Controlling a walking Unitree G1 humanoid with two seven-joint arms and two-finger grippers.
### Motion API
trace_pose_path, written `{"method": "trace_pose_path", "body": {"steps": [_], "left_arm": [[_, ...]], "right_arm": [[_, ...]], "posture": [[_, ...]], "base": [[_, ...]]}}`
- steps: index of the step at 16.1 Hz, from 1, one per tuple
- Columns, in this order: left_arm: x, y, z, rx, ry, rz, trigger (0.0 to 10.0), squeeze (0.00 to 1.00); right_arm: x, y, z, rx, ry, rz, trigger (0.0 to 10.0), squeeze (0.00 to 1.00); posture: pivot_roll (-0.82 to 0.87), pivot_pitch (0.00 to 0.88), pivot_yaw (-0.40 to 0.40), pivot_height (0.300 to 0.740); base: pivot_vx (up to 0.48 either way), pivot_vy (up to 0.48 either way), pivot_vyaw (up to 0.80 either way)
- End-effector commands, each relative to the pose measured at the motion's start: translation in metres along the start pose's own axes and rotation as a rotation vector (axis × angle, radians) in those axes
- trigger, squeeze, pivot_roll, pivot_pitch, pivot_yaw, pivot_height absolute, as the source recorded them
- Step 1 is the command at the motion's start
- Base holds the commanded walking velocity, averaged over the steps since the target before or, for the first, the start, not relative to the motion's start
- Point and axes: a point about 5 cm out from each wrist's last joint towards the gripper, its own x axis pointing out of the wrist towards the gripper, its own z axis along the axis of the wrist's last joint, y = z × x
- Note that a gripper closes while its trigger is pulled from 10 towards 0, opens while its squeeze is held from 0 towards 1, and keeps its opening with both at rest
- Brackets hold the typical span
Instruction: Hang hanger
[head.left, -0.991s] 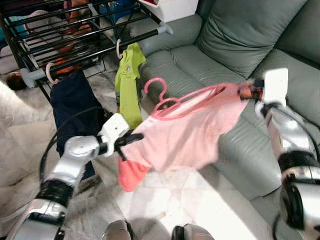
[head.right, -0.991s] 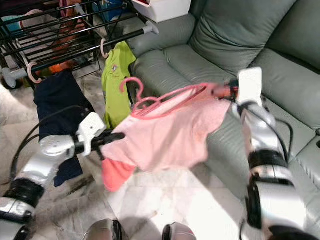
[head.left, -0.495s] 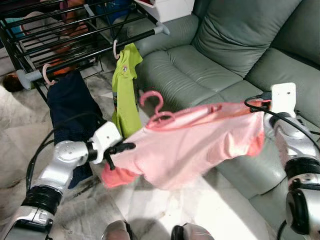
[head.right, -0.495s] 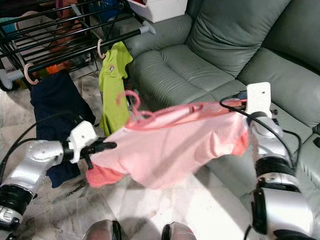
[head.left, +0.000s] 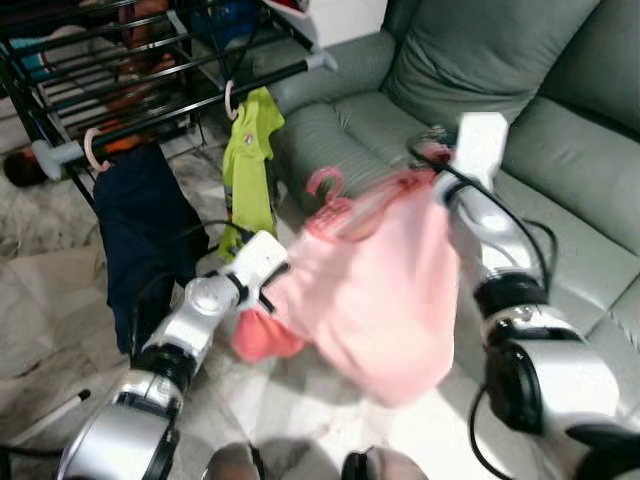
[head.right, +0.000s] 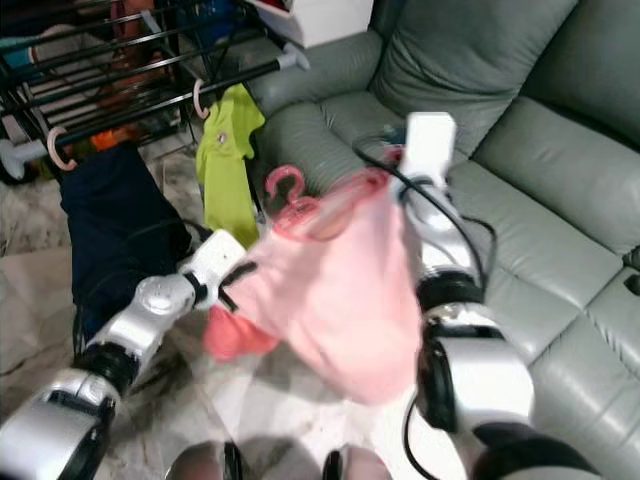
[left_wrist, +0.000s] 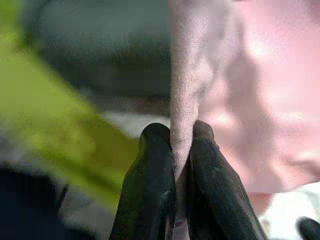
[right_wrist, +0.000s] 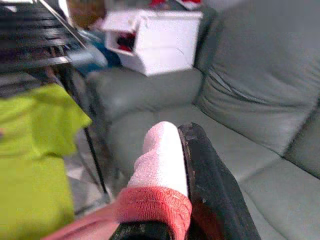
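Left wrist view has your left gripper pinching the pink shirt's floppy hem, the right gripper clamps its other end near the sofa, so steer by the stiff pink hanger instead.

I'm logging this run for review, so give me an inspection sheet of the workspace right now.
Surface: marble floor, bare in places.
Job's things: pink shirt on a pink hanger, held up between both grippers; black rack behind.
Clutter: green shirt and navy garment hang from the rack; white box.
Grippers: left gripper shut on the shirt's edge; right gripper shut on the shirt's other end.
Cables: black cable along the right arm.
Surroundings: grey sofa to the right.
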Motion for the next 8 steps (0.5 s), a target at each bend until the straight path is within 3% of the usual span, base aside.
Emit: {"method": "trace_pose_path", "body": {"steps": [1, 3, 4, 6, 7, 8], "left_arm": [[0.0, 0.013, -0.001, -0.062, 0.023, 0.103, 0.0, 0.0], [0.0, 0.022, -0.002, -0.125, 0.038, 0.201, 0.0, 0.0], [-0.002, 0.031, -0.004, -0.229, 0.043, 0.289, 0.0, 0.0], [-0.005, 0.039, -0.006, -0.284, 0.052, 0.359, 0.0, 0.0], [-0.008, 0.048, -0.009, -0.392, 0.059, 0.424, 0.0, 0.0], [-0.008, 0.049, -0.009, -0.427, 0.06, 0.433, 0.0, 0.0]], "right_arm": [[0.004, 0.007, 0.013, 0.014, -0.035, 0.029, 0.0, 0.0], [0.003, 0.02, 0.011, 0.02, -0.018, 0.111, 0.0, 0.0], [-0.002, 0.032, 0.002, 0.008, 0.02, 0.208, 0.0, 0.0], [-0.011, 0.046, -0.008, -0.02, 0.055, 0.331, 0.0, 0.0], [-0.033, 0.072, -0.027, -0.04, 0.14, 0.598, 0.0, 0.0], [-0.042, 0.08, -0.034, -0.045, 0.171, 0.691, 0.0, 0.0]], "posture": [[-0.06, 0.032, -0.036, 0.74], [-0.07, 0.028, -0.035, 0.74], [-0.07, 0.026, -0.034, 0.74], [-0.07, 0.028, -0.033, 0.74], [-0.07, 0.04, -0.031, 0.74], [-0.07, 0.04, -0.031, 0.74]], "base": [[0.0, 0.0, 0.0], [0.0, 0.0, 0.0], [0.0, 0.0, 0.0], [0.0, 0.0, 0.0], [0.0, 0.0, 0.0], [0.0, 0.0, 0.0]]}}
